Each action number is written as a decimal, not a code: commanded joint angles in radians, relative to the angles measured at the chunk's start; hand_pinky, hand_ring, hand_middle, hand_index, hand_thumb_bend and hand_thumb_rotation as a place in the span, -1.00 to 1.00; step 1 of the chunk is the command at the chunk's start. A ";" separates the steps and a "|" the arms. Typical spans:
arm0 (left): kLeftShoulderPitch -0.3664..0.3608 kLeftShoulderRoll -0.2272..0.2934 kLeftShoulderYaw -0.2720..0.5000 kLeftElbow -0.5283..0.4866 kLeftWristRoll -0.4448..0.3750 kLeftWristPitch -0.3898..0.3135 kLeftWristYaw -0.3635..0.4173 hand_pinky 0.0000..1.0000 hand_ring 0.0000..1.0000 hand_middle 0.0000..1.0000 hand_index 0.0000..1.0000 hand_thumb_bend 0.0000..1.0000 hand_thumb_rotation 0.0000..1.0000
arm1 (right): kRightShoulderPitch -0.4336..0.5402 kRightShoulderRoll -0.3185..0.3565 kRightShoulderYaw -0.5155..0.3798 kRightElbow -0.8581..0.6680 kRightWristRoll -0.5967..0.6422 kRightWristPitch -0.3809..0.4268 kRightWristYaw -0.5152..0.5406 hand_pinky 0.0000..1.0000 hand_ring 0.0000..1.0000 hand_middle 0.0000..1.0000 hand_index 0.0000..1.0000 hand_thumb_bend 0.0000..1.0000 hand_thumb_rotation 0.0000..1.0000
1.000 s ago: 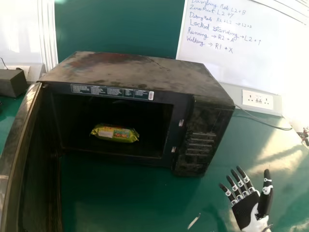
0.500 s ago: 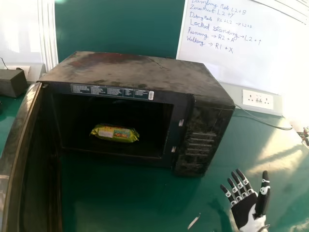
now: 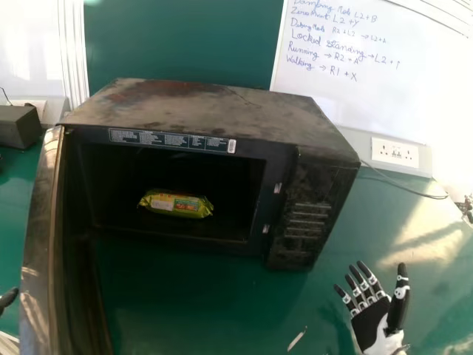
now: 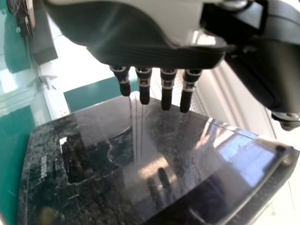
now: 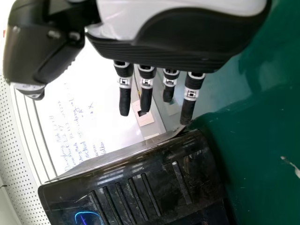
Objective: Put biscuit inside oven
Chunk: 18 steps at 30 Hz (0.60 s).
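In the head view the green biscuit packet (image 3: 176,204) lies on the floor of the black oven (image 3: 214,115), whose door (image 3: 44,244) stands open on the left side. At the left edge a fingertip of my left hand (image 3: 8,297) shows outside the door. The left wrist view has my left hand (image 4: 154,54) with straight fingers in front of the door's glossy outer face (image 4: 112,164). My right hand (image 3: 373,322), empty, its fingers straight, is at the lower right, right of the oven. In the right wrist view my right hand (image 5: 159,54) is near the oven's control panel (image 5: 136,187).
A dark box (image 3: 18,126) sits at the back left of the green table (image 3: 177,303). A wall socket (image 3: 395,154) and a cable are at the back right. A small pale scrap (image 3: 296,339) lies at the table's front.
The oven door has swung a little inward, to the right. My left hand's fingertip has come into the head view at the left edge. My right hand has shifted slightly to the left.
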 commanded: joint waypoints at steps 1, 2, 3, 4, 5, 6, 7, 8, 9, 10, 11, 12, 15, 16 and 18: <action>-0.007 0.032 0.004 -0.020 0.008 0.015 0.012 1.00 1.00 0.98 0.88 0.55 0.68 | -0.003 0.011 -0.007 -0.005 -0.013 0.001 0.002 0.61 0.82 0.83 0.67 0.80 0.41; -0.010 0.039 0.004 -0.025 0.011 0.018 0.015 1.00 1.00 0.98 0.88 0.55 0.69 | -0.004 0.012 -0.007 -0.004 -0.016 0.002 0.003 0.63 0.82 0.83 0.67 0.80 0.40; -0.017 0.044 0.009 -0.028 0.019 0.018 0.019 1.00 1.00 0.98 0.88 0.55 0.69 | -0.006 0.012 -0.007 -0.003 -0.016 0.005 0.003 0.63 0.82 0.83 0.67 0.79 0.40; -0.025 0.049 0.014 -0.031 0.027 0.017 0.022 1.00 1.00 0.98 0.87 0.56 0.68 | -0.008 0.013 -0.008 -0.004 -0.016 0.008 0.000 0.59 0.80 0.82 0.67 0.78 0.42; -0.031 0.057 0.020 -0.033 0.033 0.020 0.023 1.00 0.99 0.98 0.87 0.56 0.67 | -0.010 0.014 -0.008 -0.003 -0.019 0.009 -0.002 0.56 0.77 0.82 0.67 0.76 0.44; -0.033 0.063 0.027 -0.038 0.043 0.028 0.025 1.00 0.99 0.97 0.86 0.56 0.67 | -0.011 0.015 -0.006 -0.001 -0.024 0.003 0.002 0.56 0.77 0.82 0.67 0.76 0.46; -0.034 0.070 0.034 -0.046 0.052 0.039 0.027 1.00 1.00 0.98 0.88 0.54 0.69 | -0.012 0.016 -0.006 0.001 -0.026 -0.001 0.007 0.56 0.77 0.82 0.67 0.77 0.48; -0.037 0.078 0.041 -0.052 0.062 0.046 0.028 1.00 1.00 0.99 0.88 0.52 0.71 | -0.013 0.018 -0.007 0.000 -0.026 0.000 0.008 0.58 0.78 0.82 0.67 0.78 0.49; -0.040 0.087 0.047 -0.060 0.069 0.056 0.030 1.00 1.00 0.99 0.89 0.51 0.71 | -0.014 0.020 -0.007 0.000 -0.025 0.003 0.006 0.58 0.78 0.82 0.67 0.77 0.50; -0.039 0.098 0.051 -0.072 0.074 0.072 0.032 1.00 1.00 0.99 0.88 0.51 0.70 | -0.014 0.021 -0.008 0.000 -0.026 0.005 0.005 0.58 0.78 0.81 0.66 0.77 0.50; -0.038 0.109 0.057 -0.087 0.079 0.092 0.033 1.00 1.00 0.99 0.88 0.52 0.69 | -0.015 0.021 -0.007 0.001 -0.027 0.006 0.006 0.59 0.79 0.81 0.65 0.78 0.50; -0.037 0.119 0.066 -0.103 0.087 0.114 0.034 1.00 1.00 1.00 0.89 0.53 0.70 | -0.015 0.021 -0.007 0.001 -0.028 0.006 0.007 0.60 0.79 0.81 0.65 0.79 0.51; -0.047 0.156 0.085 -0.148 0.094 0.173 0.033 1.00 1.00 1.00 0.90 0.51 0.71 | -0.017 0.022 -0.007 -0.001 -0.028 0.008 0.010 0.61 0.80 0.81 0.64 0.79 0.51; -0.062 0.170 0.087 -0.154 0.090 0.185 0.031 1.00 1.00 1.00 0.90 0.51 0.71 | -0.018 0.023 -0.007 -0.001 -0.027 0.008 0.012 0.60 0.79 0.81 0.64 0.78 0.50; -0.095 0.197 0.089 -0.162 0.085 0.205 0.029 1.00 1.00 1.00 0.91 0.49 0.71 | -0.016 0.025 -0.008 -0.005 -0.026 0.010 0.011 0.60 0.78 0.80 0.62 0.75 0.47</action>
